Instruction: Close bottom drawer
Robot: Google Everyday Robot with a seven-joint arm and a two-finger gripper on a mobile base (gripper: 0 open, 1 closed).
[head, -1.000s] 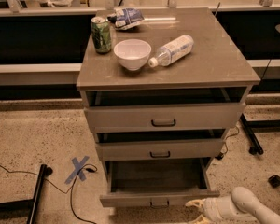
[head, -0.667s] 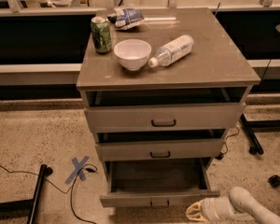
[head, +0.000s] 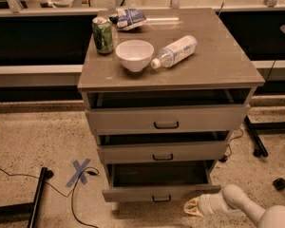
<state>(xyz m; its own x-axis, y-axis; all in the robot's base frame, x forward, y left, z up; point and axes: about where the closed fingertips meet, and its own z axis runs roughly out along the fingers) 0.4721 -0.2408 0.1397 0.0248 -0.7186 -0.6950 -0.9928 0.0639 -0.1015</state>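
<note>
Camera view shows, nearest to us, the pincer (head: 194, 207) low at the bottom right, close to the floor and just beside the right end of the bottom drawer's front panel. It is pressed together. The bottom drawer (head: 156, 193) is pulled out far and looks empty. Above it the middle drawer (head: 161, 153) stands out a little, and the top drawer (head: 166, 120) also.

In my judgement the risk is the off-centre contact. A push at the right corner, away from the handle (head: 161, 198), could twist the drawer so that it jams on its rails, or the pincer could slide past the panel's edge.

Further back, on the surface (head: 218, 61), a bowl (head: 134, 54), a lying bottle (head: 175, 51) and a can (head: 102, 34) could shake from a hard push.
</note>
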